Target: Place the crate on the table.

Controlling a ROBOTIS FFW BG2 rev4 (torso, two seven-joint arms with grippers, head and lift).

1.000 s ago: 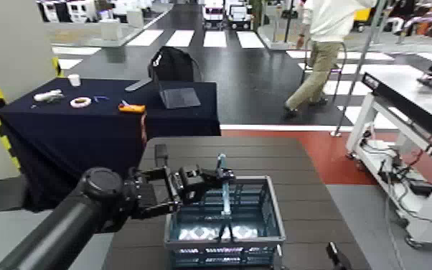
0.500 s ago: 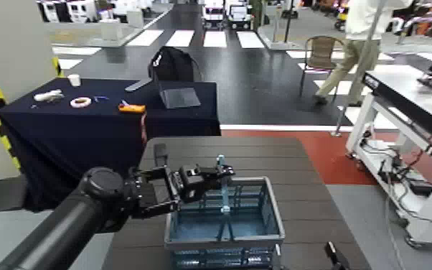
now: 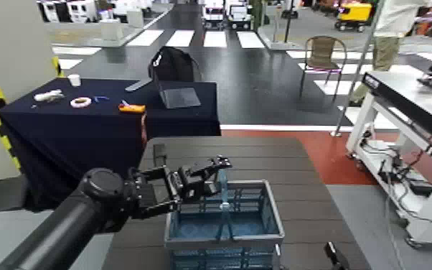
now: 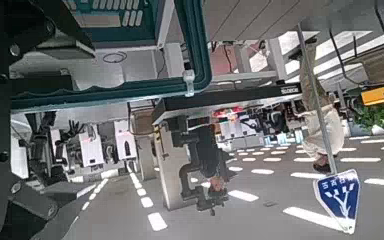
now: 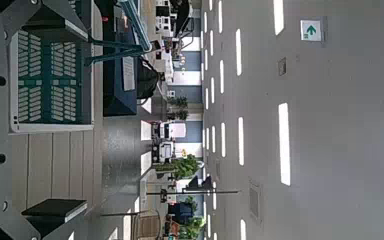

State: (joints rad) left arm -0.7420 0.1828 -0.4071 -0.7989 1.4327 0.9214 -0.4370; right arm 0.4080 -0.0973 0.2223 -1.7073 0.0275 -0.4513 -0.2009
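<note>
The blue-grey lattice crate [image 3: 273,219] stands on the dark brown slatted table [image 3: 262,154], at its near end. Its thin upright handle bar [image 3: 223,197] rises from the middle. My left gripper [image 3: 219,174] is at the top of the handle, open, with one finger on each side of it. In the left wrist view the teal handle [image 4: 193,45] runs close by. My right gripper [image 3: 331,253] is low at the table's near right, open and empty. The right wrist view shows the crate [image 5: 50,75] from the side on the slats.
A table draped in navy cloth [image 3: 82,129] stands at the back left with a laptop [image 3: 179,97] and small items. A white-framed workbench [image 3: 405,93] is on the right. A chair [image 3: 321,54] and a walking person [image 3: 390,32] are far behind.
My left gripper's fingers have spread apart off the top of the handle. The crate has stayed in place. The person has walked off to the far right.
</note>
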